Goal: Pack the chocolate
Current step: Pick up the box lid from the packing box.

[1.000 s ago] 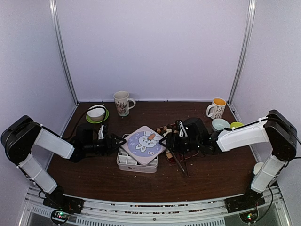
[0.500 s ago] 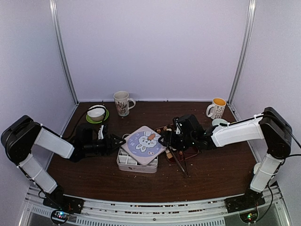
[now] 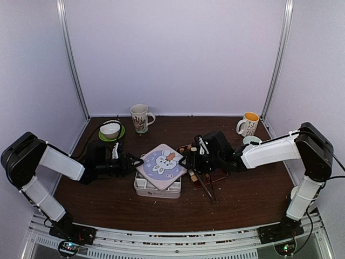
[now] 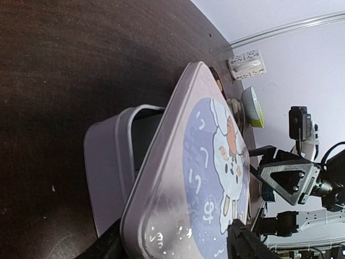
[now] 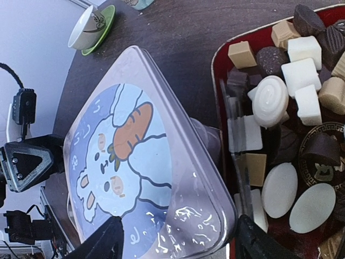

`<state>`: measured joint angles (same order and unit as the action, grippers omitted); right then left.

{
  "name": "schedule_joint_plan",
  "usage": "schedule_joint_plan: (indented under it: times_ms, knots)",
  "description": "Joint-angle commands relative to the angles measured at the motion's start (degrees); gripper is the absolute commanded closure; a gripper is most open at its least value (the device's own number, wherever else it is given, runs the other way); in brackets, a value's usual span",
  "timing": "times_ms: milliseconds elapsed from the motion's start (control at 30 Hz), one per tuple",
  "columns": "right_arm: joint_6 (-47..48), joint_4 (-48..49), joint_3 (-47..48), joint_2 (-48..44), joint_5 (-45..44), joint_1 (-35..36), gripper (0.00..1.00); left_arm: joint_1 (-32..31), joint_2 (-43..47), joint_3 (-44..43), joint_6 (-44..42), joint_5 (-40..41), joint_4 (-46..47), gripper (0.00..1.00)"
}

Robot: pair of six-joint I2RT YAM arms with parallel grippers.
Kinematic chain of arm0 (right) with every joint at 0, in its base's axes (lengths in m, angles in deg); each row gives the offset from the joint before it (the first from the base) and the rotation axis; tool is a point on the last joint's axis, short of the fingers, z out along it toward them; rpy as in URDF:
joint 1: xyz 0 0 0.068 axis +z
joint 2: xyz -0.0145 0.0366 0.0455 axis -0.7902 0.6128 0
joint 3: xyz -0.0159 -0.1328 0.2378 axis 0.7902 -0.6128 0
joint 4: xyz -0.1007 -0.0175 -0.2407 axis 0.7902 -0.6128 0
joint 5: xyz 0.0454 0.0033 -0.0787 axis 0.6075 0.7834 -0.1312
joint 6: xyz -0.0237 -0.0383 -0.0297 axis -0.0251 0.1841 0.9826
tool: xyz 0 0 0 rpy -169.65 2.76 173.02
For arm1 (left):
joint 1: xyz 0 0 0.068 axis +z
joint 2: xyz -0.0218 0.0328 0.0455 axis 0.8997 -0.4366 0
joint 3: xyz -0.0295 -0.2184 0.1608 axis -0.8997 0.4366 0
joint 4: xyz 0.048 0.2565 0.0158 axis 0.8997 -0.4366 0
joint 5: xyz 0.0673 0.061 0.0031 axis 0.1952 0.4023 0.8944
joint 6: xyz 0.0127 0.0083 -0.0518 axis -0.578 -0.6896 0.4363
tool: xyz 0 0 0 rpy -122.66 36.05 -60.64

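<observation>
The chocolate point(image 5: 285, 70), cubes and rounds in brown, tan and white, lies in a dark-red tray point(image 5: 220, 59) right of a white box point(image 3: 156, 190). A lilac lid point(image 3: 161, 163) with a rabbit picture rests askew and tilted on the box. My left gripper point(image 3: 136, 162) has the lid's left corner point(image 4: 161, 205) between its fingers, which touch its edges. My right gripper point(image 3: 187, 160) takes the opposite corner point(image 5: 210, 216) the same way, right beside the tray. Metal tongs point(image 3: 207, 186) lie across the tray's near end.
A patterned mug point(image 3: 140, 117) and a white cup on a green saucer point(image 3: 110, 129) stand at the back left. A mug with a yellow inside point(image 3: 248, 124) and small bowls point(image 3: 252, 141) stand at the back right. Crumbs dot the brown table.
The right gripper has moved slightly left, still at the lid's right corner. The lid has shifted slightly left and lies flatter. The left arm has hardly moved.
</observation>
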<state>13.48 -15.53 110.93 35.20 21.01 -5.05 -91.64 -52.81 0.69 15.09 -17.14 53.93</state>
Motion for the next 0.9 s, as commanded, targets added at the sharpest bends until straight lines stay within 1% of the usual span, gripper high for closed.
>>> schedule_joint_plan:
  times_ms: [0,167,267,367,467,567,633,767,867]
  knots:
    - [2.0,3.99,0.9,-0.32,4.05,0.19,0.29,1.1,2.25,0.36,-1.78,-0.05,1.19,0.36]
    - [1.95,4.97,0.91,0.13,5.54,0.17,0.3,2.05,3.25,1.98,-1.6,-0.08,2.94,0.31]
    - [1.64,5.52,0.99,0.57,6.39,0.2,0.3,2.32,2.54,1.62,-1.73,-0.43,2.68,0.32]
    - [1.5,5.77,1.07,0.97,6.8,0.24,0.31,2.4,1.63,1.99,-0.98,-0.79,4.58,0.33]
    - [1.45,5.24,1.31,1.23,6.76,0.22,0.31,2.62,0.75,2.0,-0.7,-1.23,5.48,0.38]
    - [1.62,4.72,1.62,1.51,6.83,0.22,0.31,2.92,0.72,2.39,-0.54,-1.54,6.74,0.51]
    - [1.57,4.71,1.57,1.45,6.83,0.22,0.31,3.13,1.3,3.01,-0.54,-2.14,8.22,0.55]
    - [2.0,4.71,1.66,0.94,6.65,0.22,0.31,3.12,3.33,3.86,-1.47,-3.55,8.69,0.6]
    - [2.33,4.84,1.81,0.7,6.72,0.22,0.31,3.14,4.44,3.98,-1.39,-5.03,9.13,0.61]
